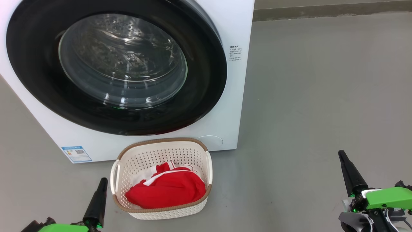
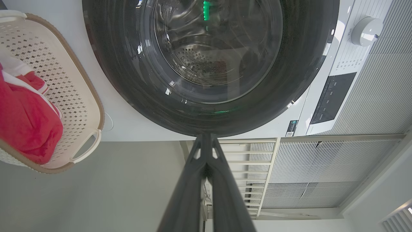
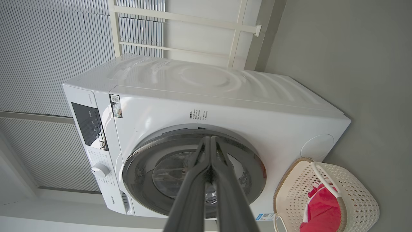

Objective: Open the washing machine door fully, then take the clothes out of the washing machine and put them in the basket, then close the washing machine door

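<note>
Red clothes (image 1: 167,190) lie heaped in the basket (image 1: 161,151), which sits on the floor (image 1: 322,96) just in front of the closed washing machine door (image 1: 206,96). The left gripper (image 1: 103,181) is close beside the basket and the right gripper (image 1: 341,155) is well apart from it. Both jaws are pressed together and empty. Bare grey floor spreads to the right. The blue label (image 1: 76,154) on the washing machine (image 1: 238,25) is too small to read.

My fingers (image 2: 190,180) pressing together, tips pointing at the black rim of the washing machine door (image 2: 128,80), door sitting shut on the washing machine (image 2: 138,129), the clothes (image 2: 25,125) lying in the basket (image 2: 80,93) at left.
</note>
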Controlling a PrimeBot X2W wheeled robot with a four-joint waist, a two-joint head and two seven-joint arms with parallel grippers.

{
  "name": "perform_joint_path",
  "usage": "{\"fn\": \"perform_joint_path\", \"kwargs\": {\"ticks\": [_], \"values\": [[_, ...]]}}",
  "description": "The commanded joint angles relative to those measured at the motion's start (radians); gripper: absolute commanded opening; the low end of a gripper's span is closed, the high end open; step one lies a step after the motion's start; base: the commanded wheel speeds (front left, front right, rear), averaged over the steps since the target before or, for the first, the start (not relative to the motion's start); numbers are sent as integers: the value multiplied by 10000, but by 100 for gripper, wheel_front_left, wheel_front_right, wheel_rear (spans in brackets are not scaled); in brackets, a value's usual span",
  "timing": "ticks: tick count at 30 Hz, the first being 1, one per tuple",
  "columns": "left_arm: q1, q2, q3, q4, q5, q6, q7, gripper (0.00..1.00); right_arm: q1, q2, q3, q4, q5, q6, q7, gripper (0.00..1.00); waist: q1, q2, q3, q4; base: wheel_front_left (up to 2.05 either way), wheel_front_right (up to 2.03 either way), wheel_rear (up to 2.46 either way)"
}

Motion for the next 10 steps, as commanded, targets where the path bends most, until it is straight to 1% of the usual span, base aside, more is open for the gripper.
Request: {"fn": "perform_joint_path", "kwargs": {"ticks": [1, 10], "values": [[-393, 175, 346, -272, -109, -69, 46, 0, -418, -85, 156, -305, 71, -6, 61, 0, 0, -1, 0, 0, 0, 0, 0], [-393, 175, 346, -273, -109, -69, 45, 0, -418, -85, 156, -305, 71, -6, 61, 0, 0, -1, 0, 0, 0, 0, 0]]}}
